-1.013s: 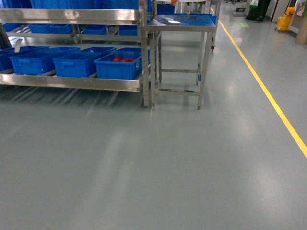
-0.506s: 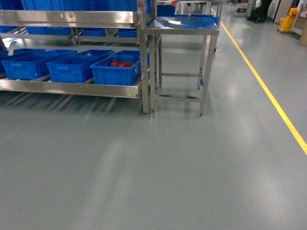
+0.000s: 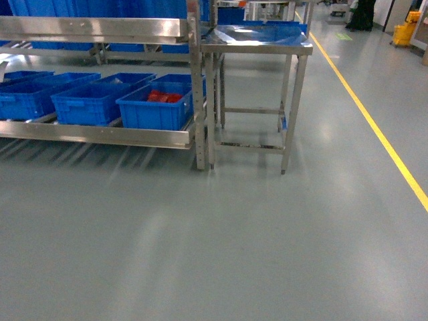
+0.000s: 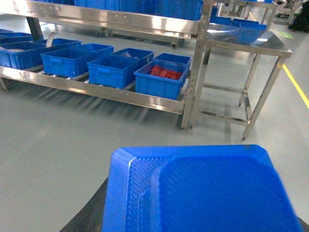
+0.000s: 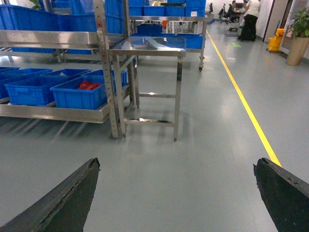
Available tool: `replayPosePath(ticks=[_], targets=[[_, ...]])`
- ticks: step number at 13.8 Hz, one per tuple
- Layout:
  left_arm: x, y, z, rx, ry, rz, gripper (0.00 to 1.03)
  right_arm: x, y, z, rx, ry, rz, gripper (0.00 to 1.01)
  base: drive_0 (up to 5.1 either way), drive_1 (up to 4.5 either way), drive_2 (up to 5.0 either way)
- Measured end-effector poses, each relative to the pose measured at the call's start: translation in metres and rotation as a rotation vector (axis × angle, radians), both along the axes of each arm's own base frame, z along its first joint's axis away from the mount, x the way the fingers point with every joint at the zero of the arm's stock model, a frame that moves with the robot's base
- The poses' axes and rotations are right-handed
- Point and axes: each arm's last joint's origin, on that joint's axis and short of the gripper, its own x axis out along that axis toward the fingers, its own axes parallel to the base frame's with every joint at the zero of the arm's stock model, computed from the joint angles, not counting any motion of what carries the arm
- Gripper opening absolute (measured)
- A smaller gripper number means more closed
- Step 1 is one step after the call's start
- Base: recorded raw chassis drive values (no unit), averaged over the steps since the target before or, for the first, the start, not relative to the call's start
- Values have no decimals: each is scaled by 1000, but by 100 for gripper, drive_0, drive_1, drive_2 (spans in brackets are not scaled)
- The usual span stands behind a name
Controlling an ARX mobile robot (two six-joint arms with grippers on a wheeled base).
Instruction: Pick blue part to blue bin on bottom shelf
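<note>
Right gripper (image 5: pixel 176 193) agape (nothing held); bottom shelf (image 3: pixel 100 134), blue bin (image 3: pixel 155 107) now lower, nearer

Bottom shelf (image 3: pixel 100 134): far left, holding a row of bins.
Rightmost bin (image 3: pixel 155 107): at the shelf's right end, parts (image 3: pixel 165 97) in it.
Table (image 3: pixel 257 40): just right of the rack.
Floor line (image 3: pixel 374 127): far right.

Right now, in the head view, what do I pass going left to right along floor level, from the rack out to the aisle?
Bottom shelf with its row of blue bins, the rightmost holding red parts → rack post → steel table → yellow floor line.
</note>
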Motion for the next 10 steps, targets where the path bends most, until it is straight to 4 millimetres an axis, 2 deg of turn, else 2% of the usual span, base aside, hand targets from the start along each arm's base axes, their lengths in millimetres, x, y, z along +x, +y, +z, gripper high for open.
replayPosePath(ticks=[10], targets=[[0, 0, 0, -1, -3, 0, 43, 0, 0, 0, 0, -1, 0, 98, 3, 404, -399]])
